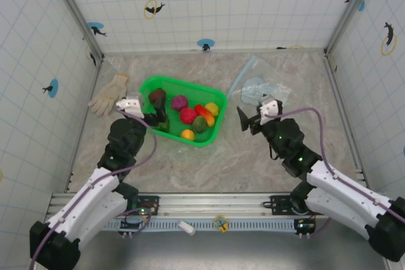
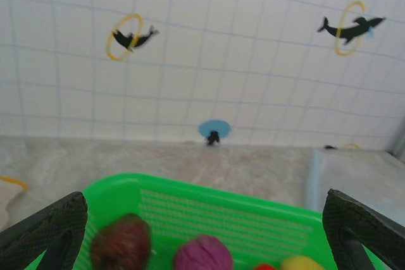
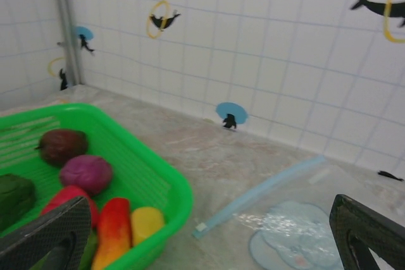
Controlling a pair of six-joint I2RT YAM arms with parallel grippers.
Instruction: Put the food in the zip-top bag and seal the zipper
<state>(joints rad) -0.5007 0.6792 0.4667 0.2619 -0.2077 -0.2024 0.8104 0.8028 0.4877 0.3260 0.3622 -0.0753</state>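
Nothing's bagged yet, so I'd call this the very first pick. Both pincers are spread as wide as they go and hold nothing. The left pincer (image 1: 157, 118) hangs over the near-left corner of the green basket (image 1: 187, 84). The right pincer (image 1: 252, 118) sits just right of the basket, on the near side of the zip-top bag (image 1: 258, 86). All the food (image 1: 188, 116) is in the basket. The bag lies flat on the table (image 1: 253, 162) to the right of it, with the zipper (image 1: 239, 77) on its left side, angled toward the far wall.

How I'd do it: left takes the maroon piece (image 2: 121, 243) or the magenta one (image 2: 202, 254) first — they've got some room around them, while the red, orange, yellow and green ones are bunched at the right end. Come straight down and close around the widest part. These look like soft, rounded, fuzzy toys but could still squirt out of an off-centre pinch. Right should get the bag mouth lifted before anything arrives.

Materials: the basket is glossy moulded plastic with slotted walls, so a fingertip could snag. The bag is thin, clear, crinkly film with a pale blue print — floppy, and it probably slides on the marbled table. The zipper is a thin straight light-blue strip, stiffer than the film I'd guess.
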